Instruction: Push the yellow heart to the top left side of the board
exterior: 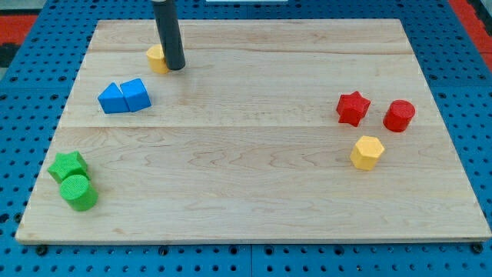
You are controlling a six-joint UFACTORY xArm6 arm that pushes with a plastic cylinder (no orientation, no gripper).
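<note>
The yellow heart [157, 58] lies near the view's top left of the wooden board [254, 185], partly hidden behind the rod. My tip [176, 68] stands right against the heart's right side, touching it or nearly so. The dark rod comes down from the view's top edge.
Two blue blocks, a triangle [113, 99] and a wedge-like block [136, 95], sit below the heart. A green star [67, 165] and a green cylinder [78, 192] are at the bottom left. A red star [353, 108], a red cylinder [399, 115] and a yellow hexagon [367, 151] are at the right.
</note>
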